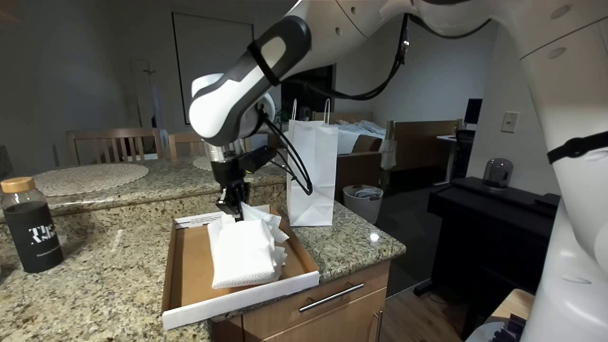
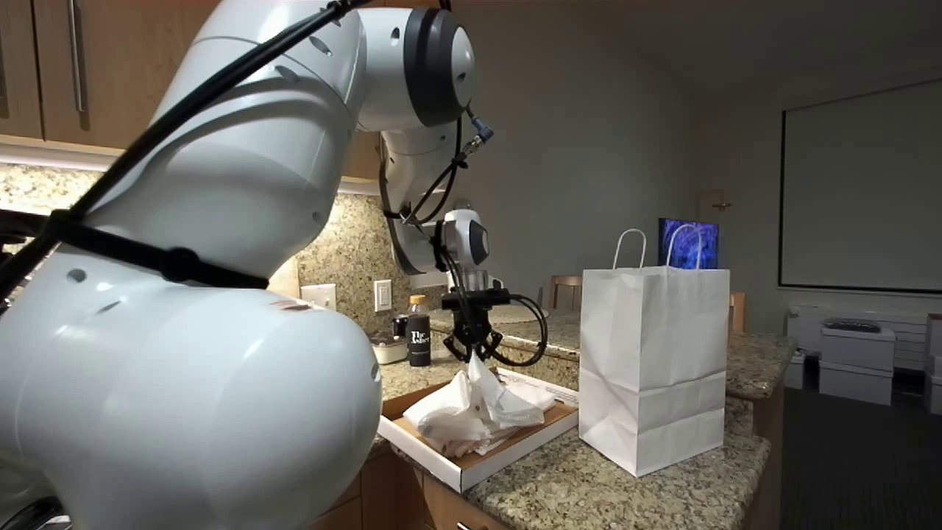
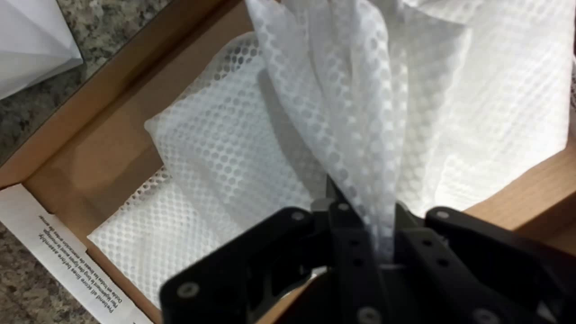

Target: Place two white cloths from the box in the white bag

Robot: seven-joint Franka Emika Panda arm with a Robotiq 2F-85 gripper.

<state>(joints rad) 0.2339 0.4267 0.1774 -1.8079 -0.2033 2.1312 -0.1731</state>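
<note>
One white bag (image 2: pixel 655 353), upright; box (image 1: pixel 190 266) just beside it; hand (image 3: pixel 366 209) pinching white cloth (image 3: pixel 335 108)

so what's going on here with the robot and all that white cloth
A robot arm has its pincer shut on a white cloth, with the pinched part bunched into a peak over the shallow box. More white fabric lies in the box. The white bag stands upright beside it on the counter. No view shows inside the bag, so I can't tell whether anything is in there.
</note>
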